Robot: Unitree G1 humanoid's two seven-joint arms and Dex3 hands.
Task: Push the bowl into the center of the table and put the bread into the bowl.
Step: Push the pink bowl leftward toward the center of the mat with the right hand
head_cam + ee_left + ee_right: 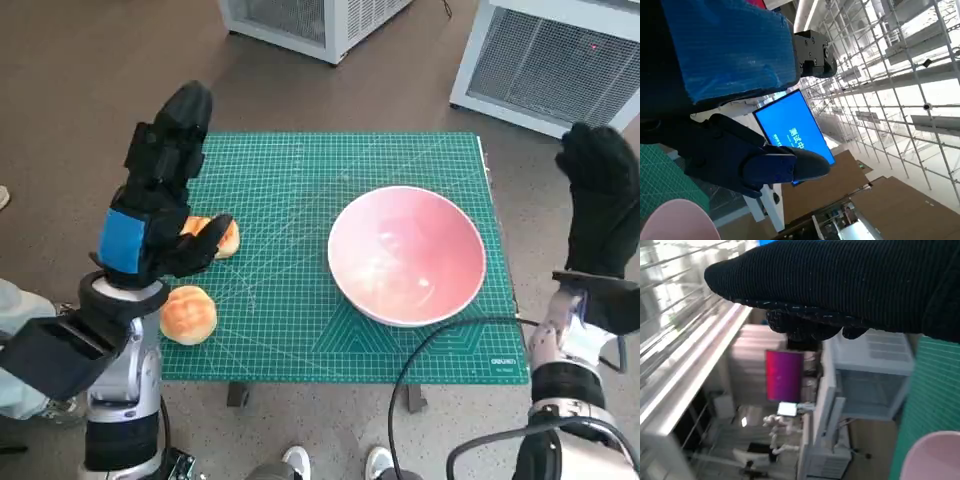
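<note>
The pink bowl (407,255) stands empty on the right half of the green cutting mat (300,180); its rim also shows in the left wrist view (675,220) and the right wrist view (935,457). One bread roll (188,314) lies near the mat's front left corner. A second roll (222,238) lies just behind it, partly hidden by my left hand's thumb. My left hand (160,180) is raised above the mat's left side, fingers stretched out, holding nothing. My right hand (602,200) is lifted upright off the table's right edge, also empty.
White grilled cabinets (540,60) stand on the floor beyond the table. A black cable (440,340) runs over the front right corner. Shoes of a person (335,462) show at the front edge. The left wrist view mostly shows the ceiling and a blue screen (790,130).
</note>
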